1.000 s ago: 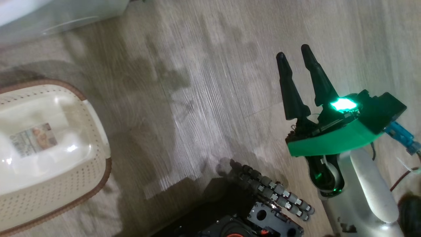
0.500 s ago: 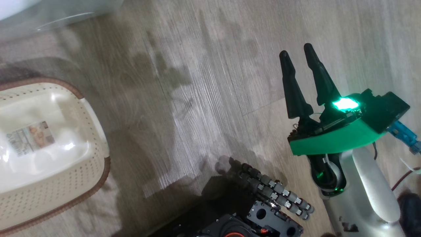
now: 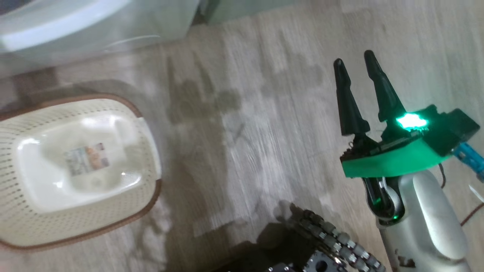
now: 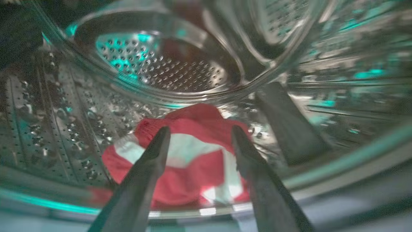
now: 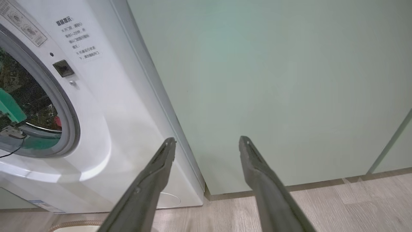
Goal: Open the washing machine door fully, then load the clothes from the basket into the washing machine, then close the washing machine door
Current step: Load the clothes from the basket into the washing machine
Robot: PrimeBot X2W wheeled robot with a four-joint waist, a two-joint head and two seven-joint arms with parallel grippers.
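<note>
In the left wrist view my left gripper (image 4: pixel 200 129) is inside the washing machine's perforated steel drum (image 4: pixel 48 112). Its jaws are open, with nothing between them. The red and white clothes (image 4: pixel 193 117) lie in a heap on the drum floor just beyond the fingertips. The cream basket (image 3: pixel 94 223) stands on the floor at the left of the head view, holding nothing but the sticker on its floor. My right gripper (image 3: pixel 354 57) hangs open over bare floor at the right. The white washing machine (image 5: pixel 106 106) shows its grey gasket and open mouth. The door is out of view.
A pale green wall panel (image 5: pixel 273 80) stands right of the machine, straight ahead of my right gripper (image 5: pixel 207 139). Wood-look floor (image 3: pixel 245 132) stretches between basket and right arm. My dark base with its cable chain (image 3: pixel 332 234) sits at the bottom.
The head camera has shifted, so the basket and the machine's base sit further right and lower in the picture. My left gripper has gone from shut to open. The right gripper stays open.
</note>
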